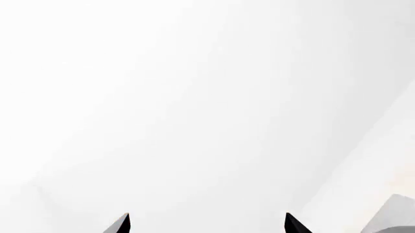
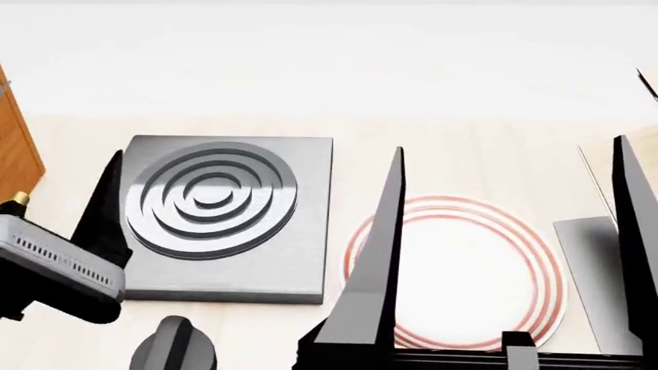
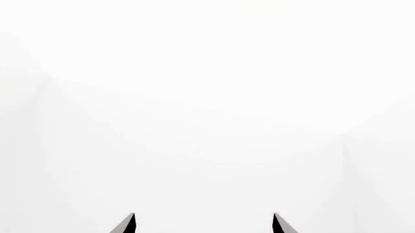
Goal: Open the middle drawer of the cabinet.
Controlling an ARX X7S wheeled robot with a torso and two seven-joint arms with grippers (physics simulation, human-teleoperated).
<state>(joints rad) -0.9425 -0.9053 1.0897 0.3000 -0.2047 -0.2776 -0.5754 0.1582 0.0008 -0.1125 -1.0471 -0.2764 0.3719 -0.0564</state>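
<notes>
Cabinet (image 2: 15,146) wood shows to us only as an orange-brown sliver at the head view's far-left edge; its drawers stay hidden. Nearest, our right gripper (image 2: 509,254) spreads wide above a red-ringed plate (image 2: 463,270); our left gripper (image 1: 207,224) also gapes. Beyond lies a grey ringed slab (image 2: 226,220).

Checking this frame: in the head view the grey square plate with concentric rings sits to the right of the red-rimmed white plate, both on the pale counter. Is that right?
Not quite. The head view shows the grey square plate with concentric rings to the left of the red-rimmed white plate, not the right. Both do lie on the pale counter.
</notes>
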